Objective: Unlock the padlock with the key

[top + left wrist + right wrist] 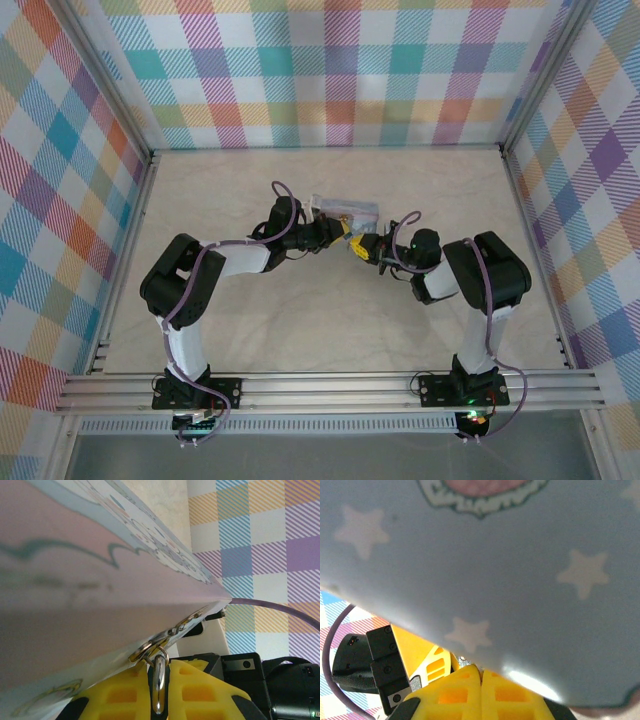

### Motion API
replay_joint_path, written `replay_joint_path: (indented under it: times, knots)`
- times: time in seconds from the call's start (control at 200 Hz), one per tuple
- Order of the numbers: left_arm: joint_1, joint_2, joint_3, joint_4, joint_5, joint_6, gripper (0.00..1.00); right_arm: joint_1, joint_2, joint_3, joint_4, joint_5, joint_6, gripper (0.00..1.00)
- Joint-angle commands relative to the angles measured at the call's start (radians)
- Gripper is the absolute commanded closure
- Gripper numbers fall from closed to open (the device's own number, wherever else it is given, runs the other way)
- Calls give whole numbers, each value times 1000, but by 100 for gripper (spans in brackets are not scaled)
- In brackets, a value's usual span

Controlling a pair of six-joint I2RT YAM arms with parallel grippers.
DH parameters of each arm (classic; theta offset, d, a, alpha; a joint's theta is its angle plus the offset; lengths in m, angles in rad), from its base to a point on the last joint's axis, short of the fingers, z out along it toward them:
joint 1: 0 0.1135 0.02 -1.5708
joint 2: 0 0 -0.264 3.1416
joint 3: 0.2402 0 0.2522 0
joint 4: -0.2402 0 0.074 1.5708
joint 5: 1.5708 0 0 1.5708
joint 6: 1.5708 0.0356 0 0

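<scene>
- We see a glossy pale-blue tin (520, 575) with white stars.
- Its slim silvery padlock (159, 677) hangs at the clasp (172, 631), pinched by the waffled yellow left gripper (158, 706).
- The right gripper (481, 692) is pressed closed.

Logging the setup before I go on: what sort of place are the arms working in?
Probably a lab robot test cell, not a home: plaid backdrop walls on three sides, an aluminium frame carrying the arm bases, and a beige table.
</scene>
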Motion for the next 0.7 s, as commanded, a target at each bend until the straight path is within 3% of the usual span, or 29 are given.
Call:
replay_joint_path:
  times: [0.0, 0.695]
  knots:
    - [-71, -9, 11, -4, 177, 25, 96, 1, 20, 68, 39, 91, 0, 100]
    - [-86, -9, 9, 8, 197, 22, 98, 3, 11, 80, 26, 108, 3, 100]
